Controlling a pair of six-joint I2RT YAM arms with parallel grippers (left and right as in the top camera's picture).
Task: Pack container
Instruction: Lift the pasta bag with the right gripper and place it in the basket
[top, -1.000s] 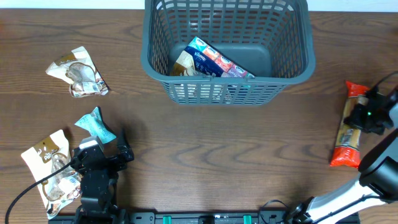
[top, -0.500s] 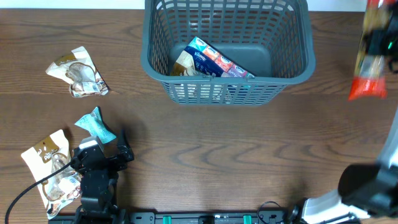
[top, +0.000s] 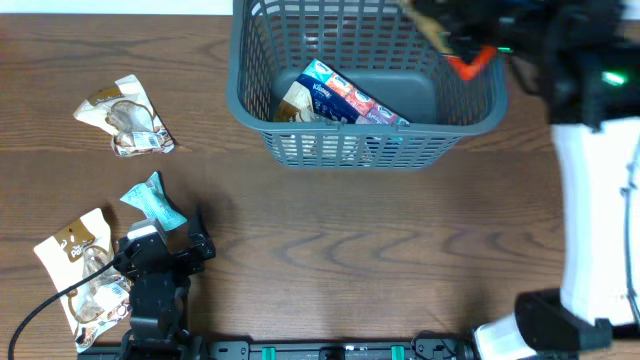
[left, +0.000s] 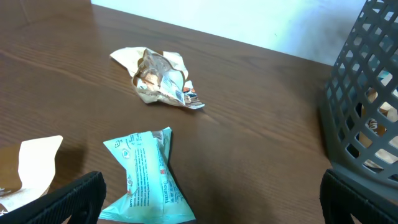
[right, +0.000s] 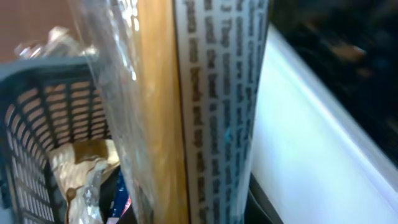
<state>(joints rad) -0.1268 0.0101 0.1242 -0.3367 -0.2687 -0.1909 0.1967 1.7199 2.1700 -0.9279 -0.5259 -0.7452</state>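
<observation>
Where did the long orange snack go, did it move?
Yes. The orange snack moved from the table right of the basket, farther back and leftward; it now hangs over the basket's right rim.

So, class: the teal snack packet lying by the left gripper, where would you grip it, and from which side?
Probably across its narrow middle, coming straight down from above: the teal packet lies flat on the table, and both ends flare wider than its waist.
</observation>
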